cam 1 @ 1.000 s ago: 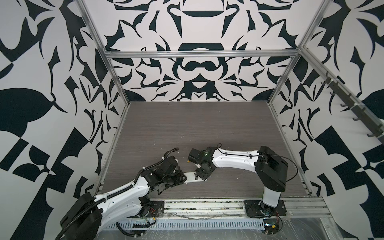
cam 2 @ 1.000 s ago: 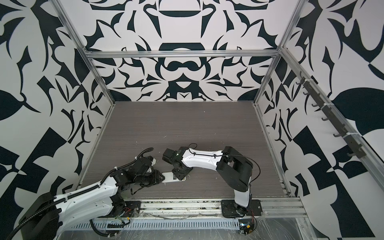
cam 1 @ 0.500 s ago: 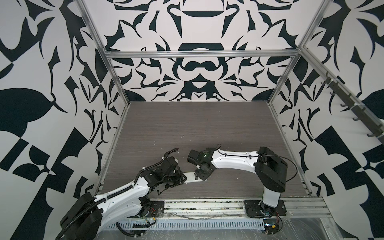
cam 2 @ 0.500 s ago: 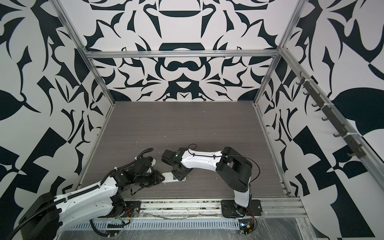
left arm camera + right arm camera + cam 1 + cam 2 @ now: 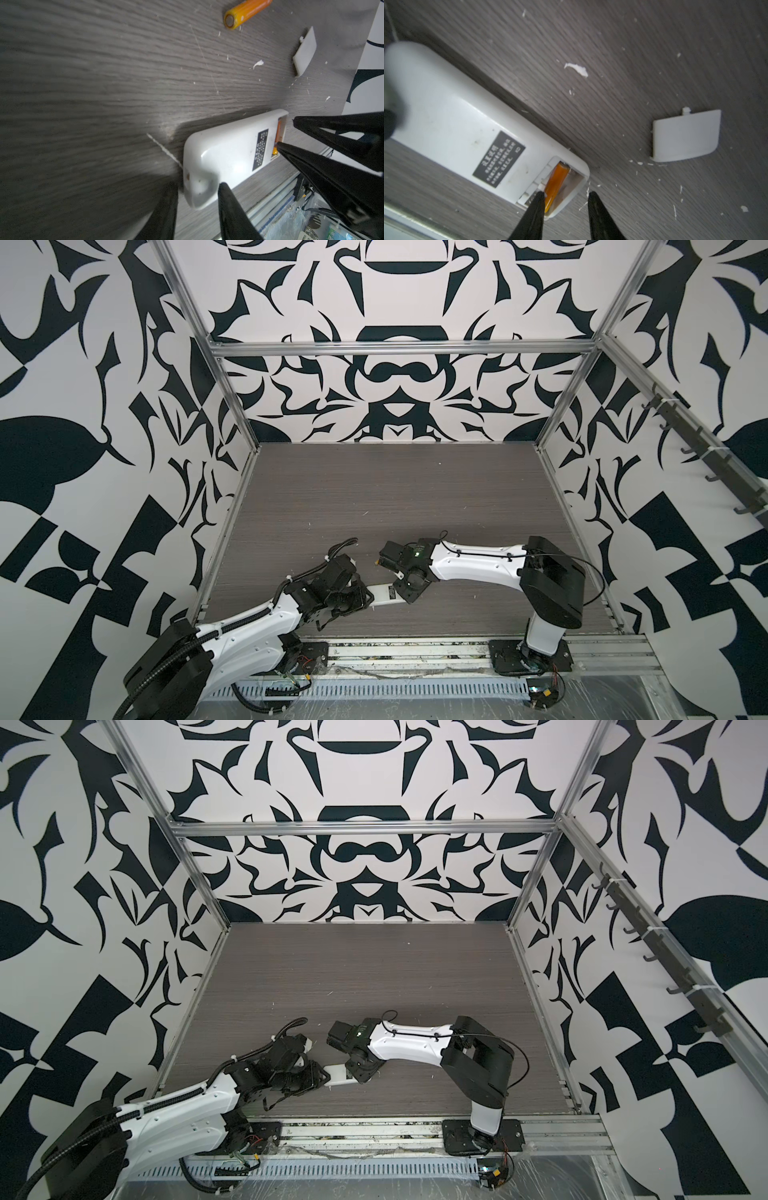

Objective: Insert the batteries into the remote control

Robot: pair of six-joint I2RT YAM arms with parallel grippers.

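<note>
The remote control (image 5: 452, 116) lay back-up on the grey wood-grain tabletop (image 5: 93, 72), near the front edge between the two arms in both top views (image 5: 384, 595) (image 5: 337, 1075); its dark label (image 5: 499, 159) faced up, and the battery bay at one end stood uncovered; one battery (image 5: 555, 184) sat inside that bay, orange, lying lengthwise along one wall of it, with bare space in the bay beside it; the second battery (image 5: 244, 12) lay loose on the tabletop, well apart from the remote, its pale metal end towards the left wrist camera; the white bay cover (image 5: 686, 136) lay flat on the tabletop, apart from the remote and near the loose battery in the left wrist view (image 5: 305, 52); white flecks were scattered over the wood.

The left gripper (image 5: 197, 199) had its jaws clenched on the rounded end of the remote, one to each side of the casing, pinning it; the right gripper (image 5: 565, 196) hung over the open bay end, its jaws released and parted, one tip just at the seated battery's end and the other off the casing above the tabletop, nothing held between them.
</note>
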